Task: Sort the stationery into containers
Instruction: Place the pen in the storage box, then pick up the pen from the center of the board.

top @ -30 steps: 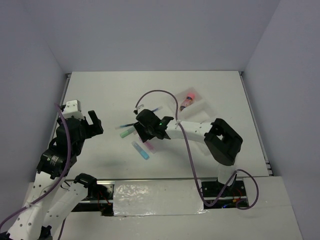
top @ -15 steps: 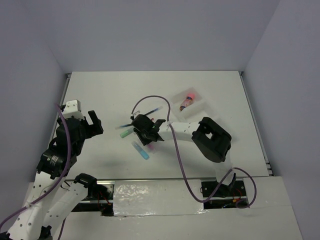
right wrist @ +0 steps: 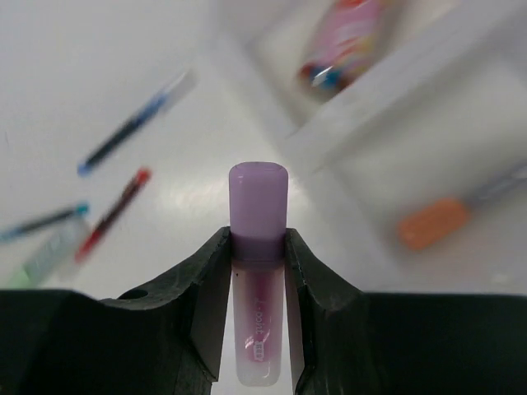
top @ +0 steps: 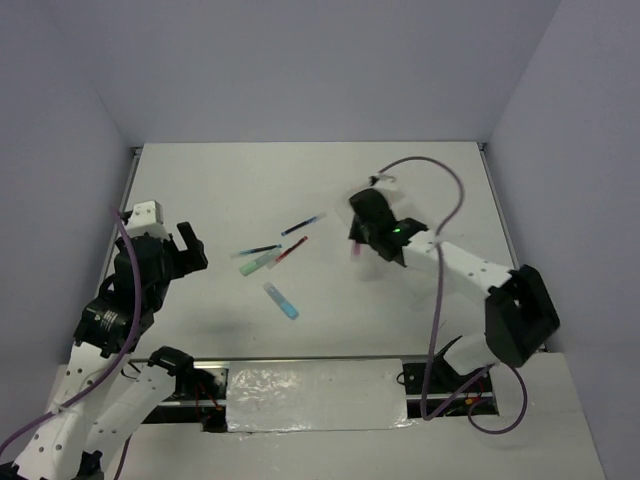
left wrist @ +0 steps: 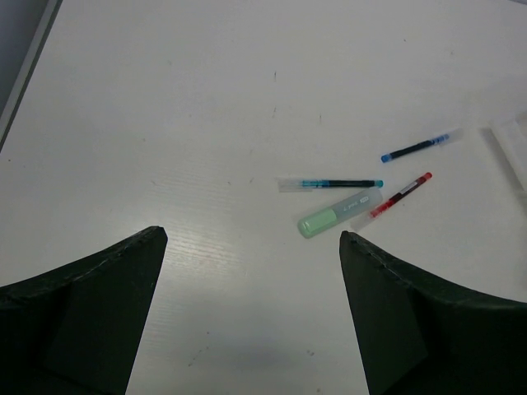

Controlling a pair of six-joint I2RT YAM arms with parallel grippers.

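In the right wrist view my right gripper (right wrist: 258, 240) is shut on a purple stick (right wrist: 258, 193), whose cap pokes out past the fingers. Ahead of it lies the white tray (right wrist: 370, 107), blurred, with a pink cylinder (right wrist: 346, 41) in one compartment and an orange stick (right wrist: 432, 222) in the one beside it. From above, the right gripper (top: 360, 240) hangs right of the loose stationery: a dark-blue pen (top: 302, 223), teal pen (top: 260, 250), red pen (top: 290, 250), green stick (top: 255, 264) and blue stick (top: 282, 301). My left gripper (left wrist: 251, 234) stands open and empty at the left.
The right arm (top: 460, 265) stretches across the tray and hides most of it from above. Grey walls close the table on three sides. The left wrist view shows the green stick (left wrist: 338, 214) and the pens ahead, with the tray's edge (left wrist: 510, 148) at far right.
My right gripper closed on the purple stick beside the blue stick, lifted it and swung right and back towards the tray. The left arm has not moved.
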